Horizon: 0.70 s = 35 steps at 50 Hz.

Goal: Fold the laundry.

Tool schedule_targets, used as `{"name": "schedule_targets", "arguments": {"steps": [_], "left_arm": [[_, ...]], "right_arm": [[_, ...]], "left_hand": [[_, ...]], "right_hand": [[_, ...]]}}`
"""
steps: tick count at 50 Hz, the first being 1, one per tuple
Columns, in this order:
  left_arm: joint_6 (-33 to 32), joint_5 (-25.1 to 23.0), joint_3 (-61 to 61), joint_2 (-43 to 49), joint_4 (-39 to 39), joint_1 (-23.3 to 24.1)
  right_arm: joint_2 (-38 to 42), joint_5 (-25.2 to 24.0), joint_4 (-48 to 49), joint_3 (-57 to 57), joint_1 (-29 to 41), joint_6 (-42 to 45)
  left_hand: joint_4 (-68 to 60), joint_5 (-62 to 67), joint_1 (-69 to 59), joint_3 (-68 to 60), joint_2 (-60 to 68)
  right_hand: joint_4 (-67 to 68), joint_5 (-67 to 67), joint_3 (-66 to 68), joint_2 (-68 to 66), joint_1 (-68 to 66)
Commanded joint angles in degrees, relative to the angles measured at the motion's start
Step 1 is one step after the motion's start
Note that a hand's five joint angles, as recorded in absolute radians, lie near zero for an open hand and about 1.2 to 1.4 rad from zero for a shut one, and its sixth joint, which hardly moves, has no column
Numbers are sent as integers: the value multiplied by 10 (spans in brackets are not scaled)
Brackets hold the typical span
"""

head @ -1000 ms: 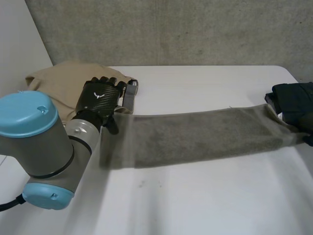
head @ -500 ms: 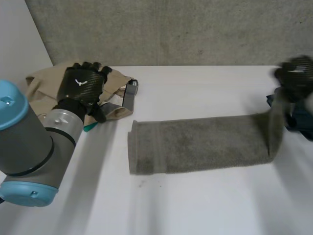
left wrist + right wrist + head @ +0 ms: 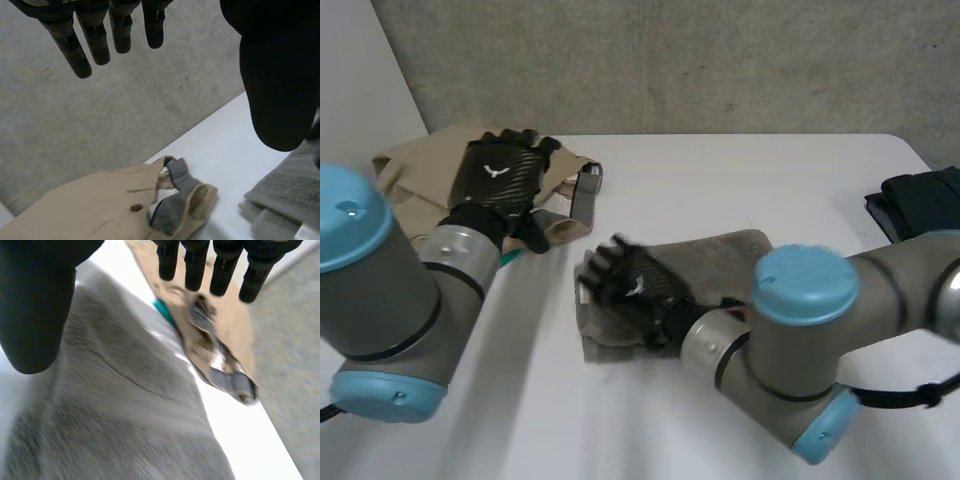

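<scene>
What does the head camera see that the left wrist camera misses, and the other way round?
Head view alone: the left arm, the right arm, and dark folded clothes at the table's right edge.
Left wrist view alone: a button on the beige garment.
Both: the left robot hand, fingers straight, above the beige garment, with the towel nearby.

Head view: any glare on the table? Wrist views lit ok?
Head view: table evenly lit, no glare. Left wrist view: left hand reads dark, tan garment well lit. Right wrist view: towel evenly lit, table beside it bright.
</scene>
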State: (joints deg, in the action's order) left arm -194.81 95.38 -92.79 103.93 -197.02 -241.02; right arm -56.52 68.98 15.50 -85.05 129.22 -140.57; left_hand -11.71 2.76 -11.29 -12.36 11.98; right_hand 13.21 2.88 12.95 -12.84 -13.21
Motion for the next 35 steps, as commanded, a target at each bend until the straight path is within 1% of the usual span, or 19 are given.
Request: {"name": "schedule_targets", "arguments": {"steps": [1, 3, 6, 10, 11, 12, 14, 15, 17, 19, 21, 23, 25, 26, 29, 30, 32, 33, 35], "left_arm": [[0, -1, 50, 44, -2, 47], [0, -4, 62, 59, -4, 67], [-3, -14, 89, 101, -7, 106], [-6, -12, 122, 151, -1, 127], [-6, -12, 124, 157, -1, 129], [-5, -11, 125, 164, -1, 129], [-5, -10, 121, 164, 0, 129], [-4, -9, 120, 163, 0, 130], [-4, -5, 113, 160, 1, 130], [-4, 0, 104, 154, 3, 128], [-2, 9, 89, 125, 5, 123], [0, 15, 78, 104, 5, 118], [0, 23, 55, 75, 4, 101], [1, 24, 47, 65, 4, 93], [2, 27, 20, 17, 4, 64], [1, 27, 14, 8, 3, 57], [1, 27, -2, -13, 3, 40], [1, 27, -7, -19, 3, 34], [2, 27, -19, -28, 3, 22]], "right_arm": [[-127, 12, -33, -50, -145, -97], [-130, 7, -54, -71, -191, -113], [-131, 5, -73, -93, -215, -108], [-128, 7, -72, -136, -239, -77], [-124, 11, -66, -149, -248, -55], [-120, 11, -64, -153, -252, -45], [-103, 16, -60, -157, -259, -15], [-83, 20, -62, -153, -264, 17], [-69, 22, -64, -147, -271, 41], [-58, 24, -60, -138, -274, 57], [-56, 26, -60, -123, -274, 48], [-60, 32, -56, -101, -266, 21], [-64, 39, -49, -85, -249, -4], [-70, 44, -41, -65, -219, -30], [-83, 41, -35, -35, -170, -64], [-86, 38, -30, -20, -139, -81], [-83, 33, -29, -7, -108, -92], [-76, 19, -22, 1, -78, -95], [-59, -2, -12, 6, -49, -94]], "left_hand": [[17, -28, 13, 24, -20], [17, -28, 13, 24, -20], [17, -28, 13, 24, -20], [17, -28, 13, 24, -20], [17, -28, 13, 24, -20], [17, -28, 13, 24, -20], [17, -28, 13, 24, -20], [17, -28, 13, 24, -20], [17, -28, 13, 24, -20], [17, -27, 12, 23, -19], [17, -27, 12, 23, -19], [17, -27, 12, 23, -19], [17, -27, 12, 23, -19], [17, -28, 13, 24, -20], [17, -28, 13, 24, -20], [17, -28, 13, 24, -20], [17, -28, 13, 24, -20], [17, -28, 13, 24, -20], [17, -28, 13, 24, -20]], "right_hand": [[-32, -29, -30, 28, 32], [-32, -29, -30, 28, 32], [-32, -29, -30, 28, 32], [-32, -29, -30, 28, 32], [-32, -29, -30, 28, 32], [-8, -5, -5, 4, 8], [66, 69, 69, -70, -66], [175, 178, 177, -178, -175], [378, 381, 381, -382, -378], [666, 670, 669, -670, -666], [668, 671, 670, -672, -668], [668, 671, 670, -672, -668], [668, 671, 670, -672, -668], [668, 671, 670, -672, -668], [668, 671, 670, -672, -668], [668, 671, 670, -672, -668], [668, 671, 670, -672, -668], [668, 671, 670, -672, -668], [668, 671, 670, -672, -668]]}}
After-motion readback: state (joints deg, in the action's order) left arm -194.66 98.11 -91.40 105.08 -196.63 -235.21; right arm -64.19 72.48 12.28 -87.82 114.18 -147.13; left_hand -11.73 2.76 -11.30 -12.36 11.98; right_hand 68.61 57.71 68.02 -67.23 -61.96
